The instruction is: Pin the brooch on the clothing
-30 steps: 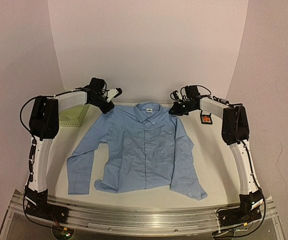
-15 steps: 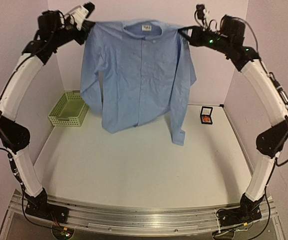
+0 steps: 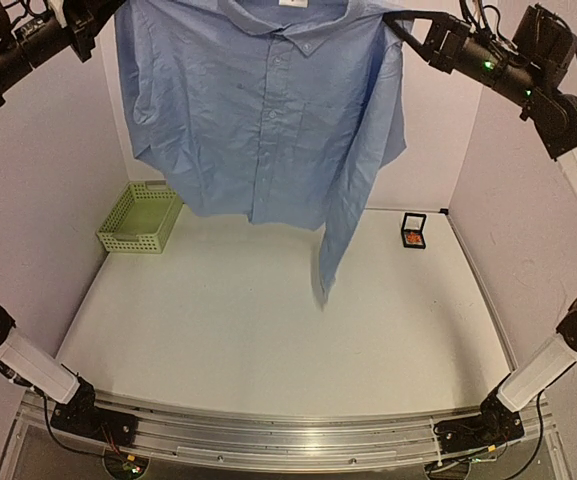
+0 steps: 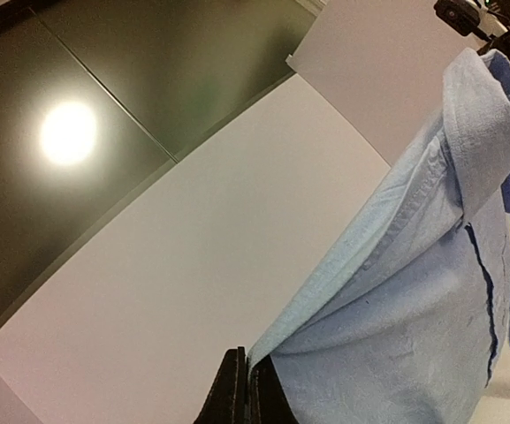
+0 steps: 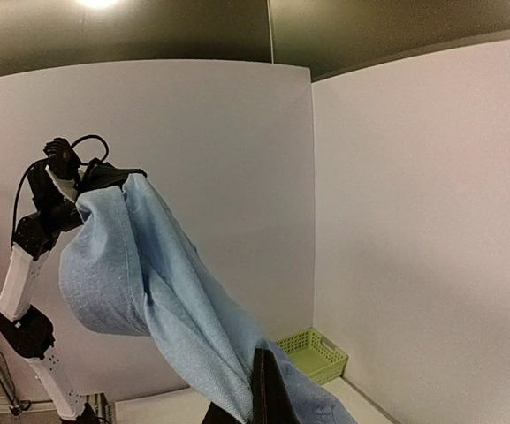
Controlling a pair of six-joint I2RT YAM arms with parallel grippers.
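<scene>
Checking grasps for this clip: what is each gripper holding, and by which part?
The left gripper and right gripper are shut on the shirt, one shoulder each.

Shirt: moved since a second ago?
Yes, upward. The shirt lay flat on the table beside the green basket; now it hangs high above the table.

I can read no writing anywhere from here. The only label I see is a small white tag [image 3: 293, 2] in the collar of the shirt [image 3: 268, 110], roughly midway between my left gripper [image 3: 106, 10] and right gripper [image 3: 394, 21]; its print is too small to make out.
</scene>
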